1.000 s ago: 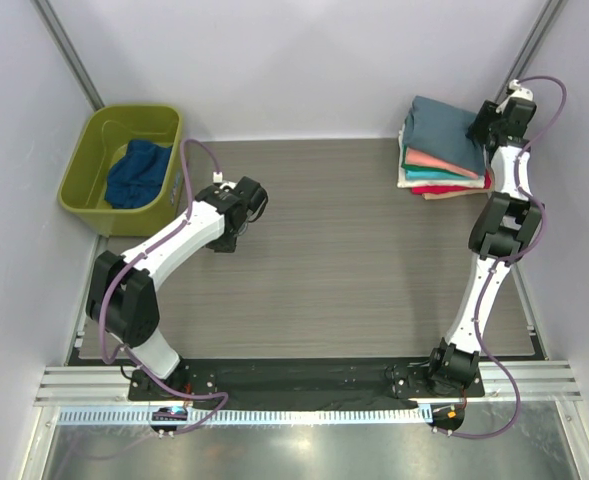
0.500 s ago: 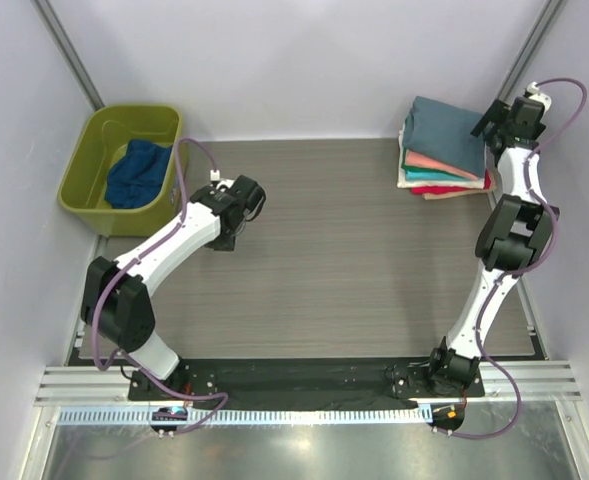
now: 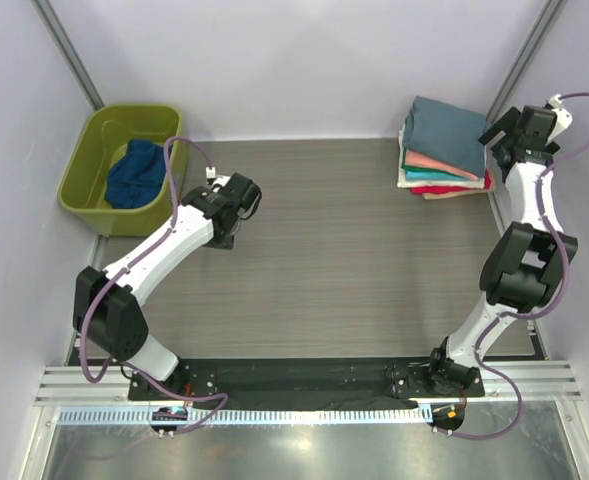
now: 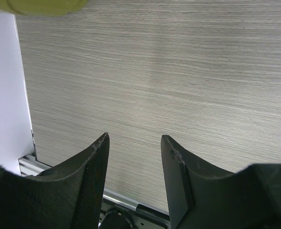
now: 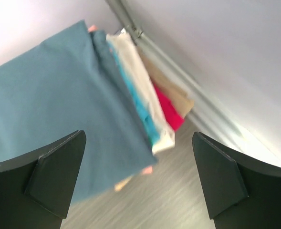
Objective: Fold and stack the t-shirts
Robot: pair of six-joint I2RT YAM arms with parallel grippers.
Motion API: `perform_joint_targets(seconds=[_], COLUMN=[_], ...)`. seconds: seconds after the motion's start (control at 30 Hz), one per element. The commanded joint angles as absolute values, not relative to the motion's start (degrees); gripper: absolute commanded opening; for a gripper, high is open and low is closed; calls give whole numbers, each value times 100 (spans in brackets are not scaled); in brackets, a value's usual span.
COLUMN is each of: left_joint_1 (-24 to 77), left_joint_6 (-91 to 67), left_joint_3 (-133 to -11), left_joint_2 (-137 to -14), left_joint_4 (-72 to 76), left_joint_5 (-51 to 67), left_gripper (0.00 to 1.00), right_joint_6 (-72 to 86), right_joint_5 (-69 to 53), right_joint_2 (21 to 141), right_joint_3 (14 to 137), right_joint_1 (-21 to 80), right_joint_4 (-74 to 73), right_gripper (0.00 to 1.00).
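A stack of folded t-shirts (image 3: 442,152) lies at the table's back right: a grey-blue one (image 3: 446,128) on top, then salmon pink (image 3: 432,160), with teal, white and red (image 3: 456,188) edges below. The right wrist view shows the grey-blue shirt (image 5: 49,95) and the white (image 5: 140,90) and red (image 5: 168,112) layers. My right gripper (image 3: 502,128) (image 5: 138,134) hangs open and empty just right of the stack. A dark navy t-shirt (image 3: 137,172) lies crumpled in the tub. My left gripper (image 3: 242,196) (image 4: 135,137) is open over bare table, holding nothing.
The olive-green tub (image 3: 86,165) stands at the back left; its corner (image 4: 45,5) shows in the left wrist view. White walls close the back and sides. A metal rail (image 3: 304,380) runs along the near edge.
My right gripper opened wide and drew back to the right, off the top of the stack. My left gripper stayed almost in place.
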State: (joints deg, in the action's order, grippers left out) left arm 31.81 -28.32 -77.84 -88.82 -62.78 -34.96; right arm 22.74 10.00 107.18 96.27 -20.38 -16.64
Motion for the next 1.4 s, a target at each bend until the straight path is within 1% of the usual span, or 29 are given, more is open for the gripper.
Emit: perform_joint_targets(seconds=[0.0, 0.1, 0.17, 0.27, 0.3, 0.37, 0.43, 0.47, 0.5, 0.53, 0.6, 0.67, 0.73, 0.77, 0.9, 1.07, 1.13, 1.3, 1.37], left_joint_1=[3199, 3199, 3199, 3199, 3199, 3208, 3199, 3199, 3199, 3199, 3199, 3199, 3191, 3190, 3182, 3182, 3182, 3190, 3182], left_joint_6=[-2865, -2857, -2856, -2865, -2857, -2839, -2839, -2830, -2821, -2813, -2760, -2733, -2707, -2707, -2821, -2743, -2663, -2303, -2355], left_joint_3=[-7822, -7813, -7822, -7822, -7814, -7796, -7761, -7709, -7682, -7629, -7550, -7436, -7313, -7182, -6997, -6532, -6129, -5678, -5686], left_joint_2=[-8579, -8499, -8473, -8385, -8324, -8139, -7877, -7788, -7700, -7482, -7209, -6953, -6523, -6391, -5943, -5398, -4951, -4220, -4009], left_joint_4=[-6188, -6179, -6161, -6152, -6135, -6073, -5977, -5924, -5889, -5793, -5643, -5416, -5195, -5012, -4843, -4168, -3694, -3085, -3093], left_joint_5=[-3542, -3542, -3559, -3560, -3560, -3577, -3638, -3682, -3709, -3709, -3709, -3709, -3700, -3726, -4191, -4631, -4527, -3640, -3778], left_gripper=[49, 49, 49, 50, 50, 54, 62, 67, 78, 85, 99, 100, 100, 100, 100, 100, 100, 100, 100], right_joint_6=[2803, 3014, 3041, 2997, 2980, 2865, 2787, 2847, 2909, 3022, 3146, 3321, 3384, 3419, 3471, 3489, 3515, 3612, 3778], right_joint_5=[564, -191, -430, -484, -475, -440, -744, -834, -957, -1202, -1388, -1529, -1503, -1407, -1151, -1046, -984, -1010, -1054], right_joint_2=[9846, 9258, 8949, 8281, 8140, 7797, 7612, 7455, 7357, 7269, 7050, 6944, 6891, 6891, 7040, 7172, 7137, 7066, 7119], right_joint_3=[9186, 8562, 7967, 7175, 6980, 6462, 6084, 5673, 5425, 4962, 4546, 3968, 3675, 3456, 3086, 2962, 2953, 2901, 2813], right_joint_1=[-2048, -1890, -1611, -1188, -821, -406, 242, 455, 631, 963, 1282, 1825, 2222, 2580, 3206, 3454, 3480, 3498, 3507], right_joint_4=[-1591, -1565, -1407, -1195, -1161, -1072, -880, -783, -643, -328, 68, 438, 764, 860, 1247, 1380, 1476, 1862, 2056], right_gripper=[100, 100, 100, 100, 100, 100, 100, 100, 100, 100, 100, 100, 100, 100, 100, 100, 100, 100, 100])
